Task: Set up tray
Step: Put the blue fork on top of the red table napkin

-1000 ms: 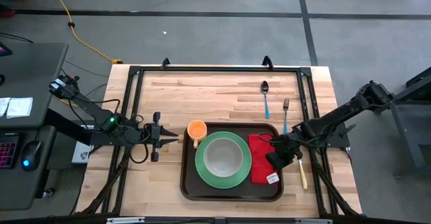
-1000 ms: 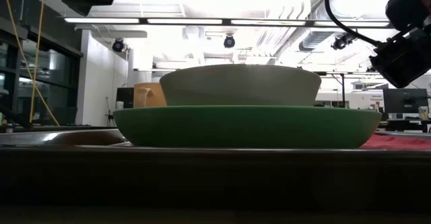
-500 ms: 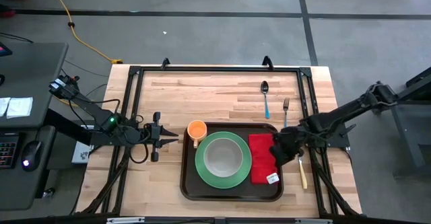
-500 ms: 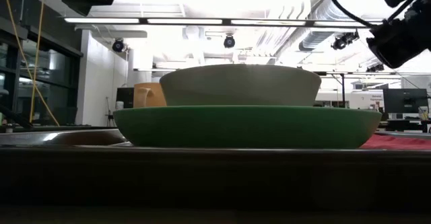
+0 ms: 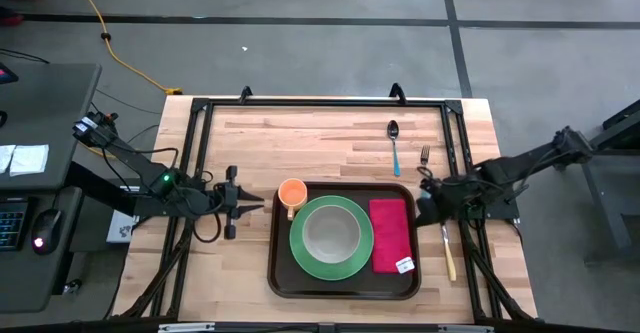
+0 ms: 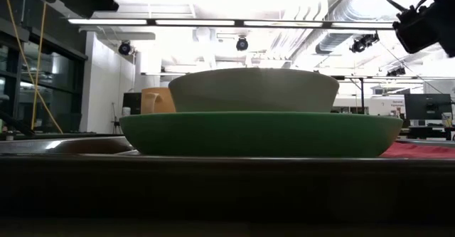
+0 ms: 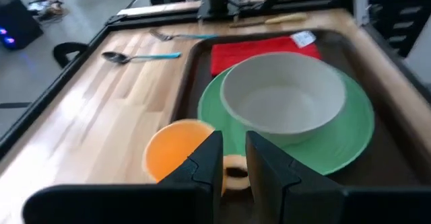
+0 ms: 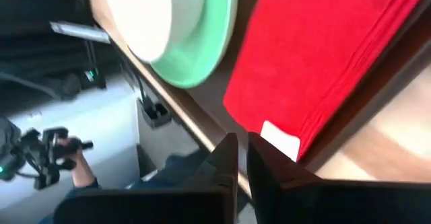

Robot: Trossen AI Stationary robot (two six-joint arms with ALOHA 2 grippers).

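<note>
The dark brown tray (image 5: 345,291) lies on the wooden table near its front edge. On it rest a green plate (image 5: 300,258) with a white bowl (image 5: 331,233) in it, and a flat red napkin (image 5: 390,231) with a white tag (image 5: 404,265). An orange cup (image 5: 291,192) stands at the tray's far left corner. My right gripper (image 5: 421,205) hangs shut above the tray's right rim, past the napkin's edge (image 8: 316,69). My left gripper (image 5: 262,201) waits left of the cup (image 7: 176,153), narrowly open with nothing between its fingers.
A spoon with a blue handle (image 5: 394,143) and a fork (image 5: 424,159) lie on the wood beyond the tray. A cream-handled knife (image 5: 449,255) lies right of the tray, below my right arm. A black frame (image 5: 320,103) borders the table.
My right gripper has risen and drawn back from over the napkin toward the table's right edge. The napkin, partly covered a second ago, now lies flat and uncovered on the tray.
</note>
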